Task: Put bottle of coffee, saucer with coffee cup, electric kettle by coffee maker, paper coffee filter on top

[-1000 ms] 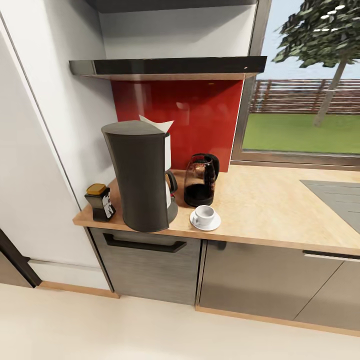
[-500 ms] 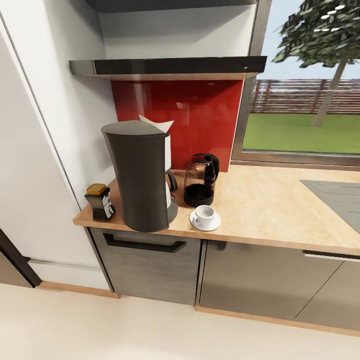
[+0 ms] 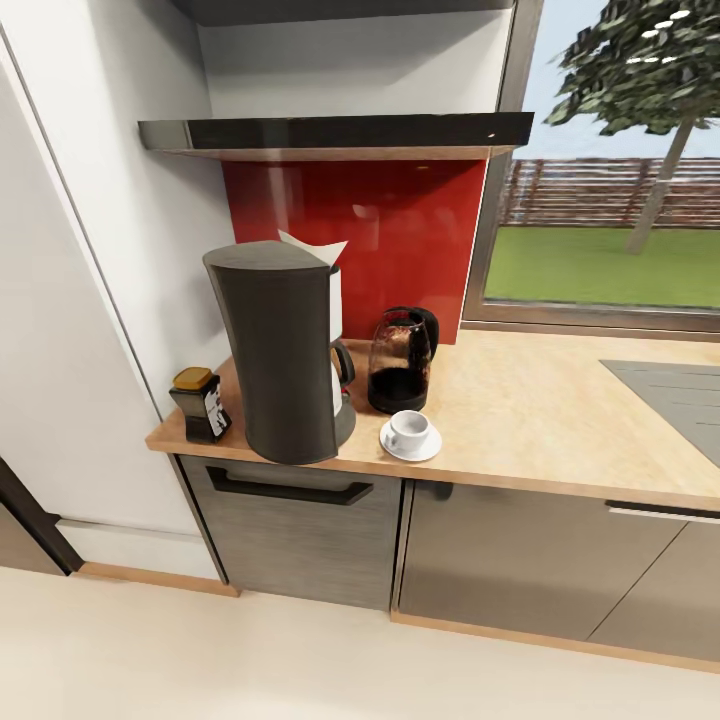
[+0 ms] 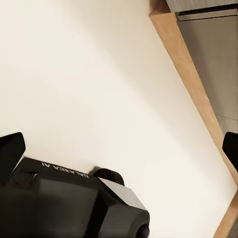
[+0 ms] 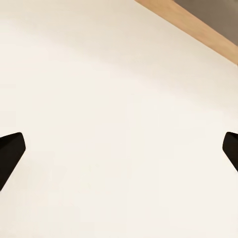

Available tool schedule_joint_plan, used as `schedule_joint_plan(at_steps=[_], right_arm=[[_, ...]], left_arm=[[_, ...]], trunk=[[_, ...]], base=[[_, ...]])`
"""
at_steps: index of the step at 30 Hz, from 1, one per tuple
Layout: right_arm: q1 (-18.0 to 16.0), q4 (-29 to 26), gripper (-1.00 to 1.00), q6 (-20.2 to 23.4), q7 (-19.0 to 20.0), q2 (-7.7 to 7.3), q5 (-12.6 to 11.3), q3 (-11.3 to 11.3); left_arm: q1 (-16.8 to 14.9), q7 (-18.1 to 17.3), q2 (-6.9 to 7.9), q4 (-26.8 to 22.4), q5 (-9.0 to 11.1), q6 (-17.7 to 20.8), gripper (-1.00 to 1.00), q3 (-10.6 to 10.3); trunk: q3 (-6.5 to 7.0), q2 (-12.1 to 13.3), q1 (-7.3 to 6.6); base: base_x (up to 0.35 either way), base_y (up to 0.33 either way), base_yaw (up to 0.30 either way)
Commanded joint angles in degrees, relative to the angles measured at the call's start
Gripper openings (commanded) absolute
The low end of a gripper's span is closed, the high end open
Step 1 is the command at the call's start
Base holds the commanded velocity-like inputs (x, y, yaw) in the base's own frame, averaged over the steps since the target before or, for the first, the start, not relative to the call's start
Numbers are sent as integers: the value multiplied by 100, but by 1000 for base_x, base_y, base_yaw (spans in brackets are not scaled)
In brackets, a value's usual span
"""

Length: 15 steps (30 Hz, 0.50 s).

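In your head view the coffee maker [image 3: 285, 355] stands upright near the left end of the countertop [image 3: 540, 400], with the paper coffee filter [image 3: 312, 247] poking up white from its top; the bottle of coffee [image 3: 200, 404] sits just beside the machine on its left, close to the counter's corner; the electric kettle [image 3: 400, 360] stands just beside the machine on its right, in front of the red backsplash [image 3: 380, 230]; the saucer [image 3: 411, 443] lies in front of the kettle near the counter's front edge, and the coffee cup [image 3: 409, 430] rests on it; above, the kitchen shelf [image 3: 340, 132] is a glossy black slab; your left gripper [image 4: 119, 146] hangs over the pale floor [image 4: 99, 74] with its two dark fingertips [image 4: 10, 148] spread wide and nothing between them; your right gripper [image 5: 119, 148] is likewise splayed wide over the floor, holding nothing; a wooden skirting strip [image 4: 191, 84] runs beneath grey cabinet fronts [image 4: 213, 49] in the left wrist view
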Motion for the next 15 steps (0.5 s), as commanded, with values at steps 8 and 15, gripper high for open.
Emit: schedule_joint_plan(at_steps=[8, 15], right_arm=[[-22, 21, 100, -47, 8, 1323, -16, 31], [-23, 21, 100, -48, 0, 1369, -18, 29]], left_arm=[[49, -4, 5, -4, 61, 47, 100, -30], [52, -3, 22, -6, 61, 49, 100, -30]], trunk=[[-5, -3, 0], [-5, -3, 0]], base=[[0, 0, 0], [0, 0, 0]])
